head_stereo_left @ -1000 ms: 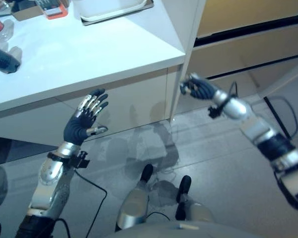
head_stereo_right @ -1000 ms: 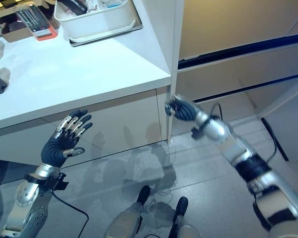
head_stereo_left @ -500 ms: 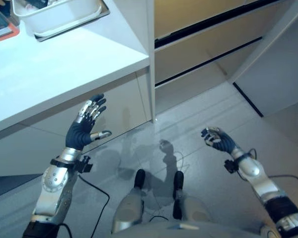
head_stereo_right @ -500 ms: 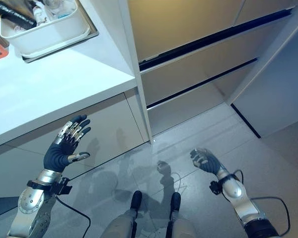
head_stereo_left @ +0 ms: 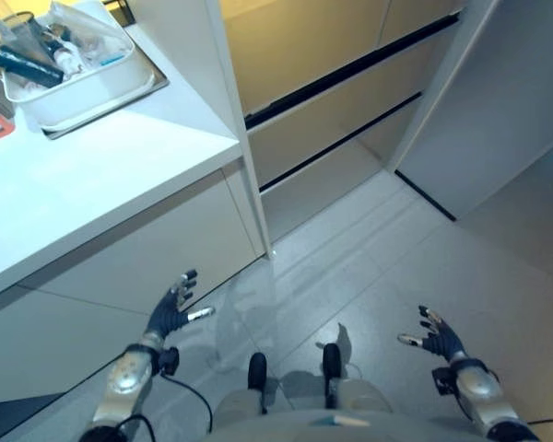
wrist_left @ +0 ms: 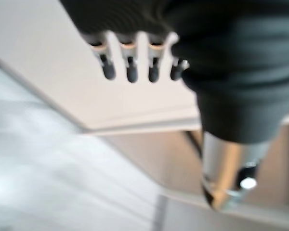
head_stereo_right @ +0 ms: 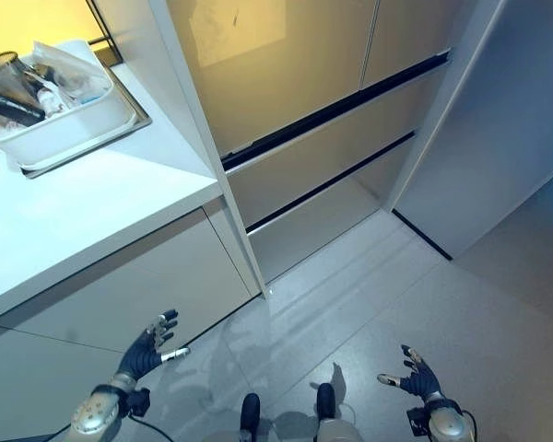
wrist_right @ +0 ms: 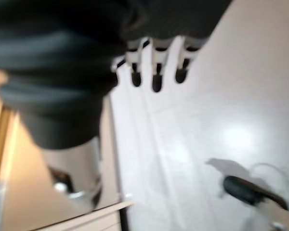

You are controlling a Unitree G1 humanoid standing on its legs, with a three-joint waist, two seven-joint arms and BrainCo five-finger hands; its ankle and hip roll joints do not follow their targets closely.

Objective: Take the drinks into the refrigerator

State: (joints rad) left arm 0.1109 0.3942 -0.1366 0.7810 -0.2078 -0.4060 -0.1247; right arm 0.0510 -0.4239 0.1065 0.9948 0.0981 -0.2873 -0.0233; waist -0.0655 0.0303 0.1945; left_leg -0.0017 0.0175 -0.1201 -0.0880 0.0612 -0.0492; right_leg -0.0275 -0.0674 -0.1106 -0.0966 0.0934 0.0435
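Observation:
The refrigerator [head_stereo_left: 306, 48] stands past the counter's end, its tan fronts closed with dark gaps between them. A white tub [head_stereo_left: 71, 75] on the white counter [head_stereo_left: 92, 175] holds a dark bottle [head_stereo_right: 9, 103] and other small items. My left hand [head_stereo_left: 170, 311] hangs low in front of the counter's base, fingers [wrist_left: 128, 68] straight and empty. My right hand [head_stereo_left: 435, 337] hangs low over the grey floor, fingers [wrist_right: 156, 73] spread, holding nothing. Both hands are far from the tub and from the refrigerator.
A tall grey panel [head_stereo_left: 498, 101] stands to the right of the refrigerator and juts toward me. White cabinet fronts [head_stereo_left: 120, 267] run under the counter. Grey floor [head_stereo_left: 369, 267] stretches between me and the refrigerator.
The camera has swung toward the refrigerator. My right hand has drawn back from the counter's corner and dropped low. My left hand has lowered too.

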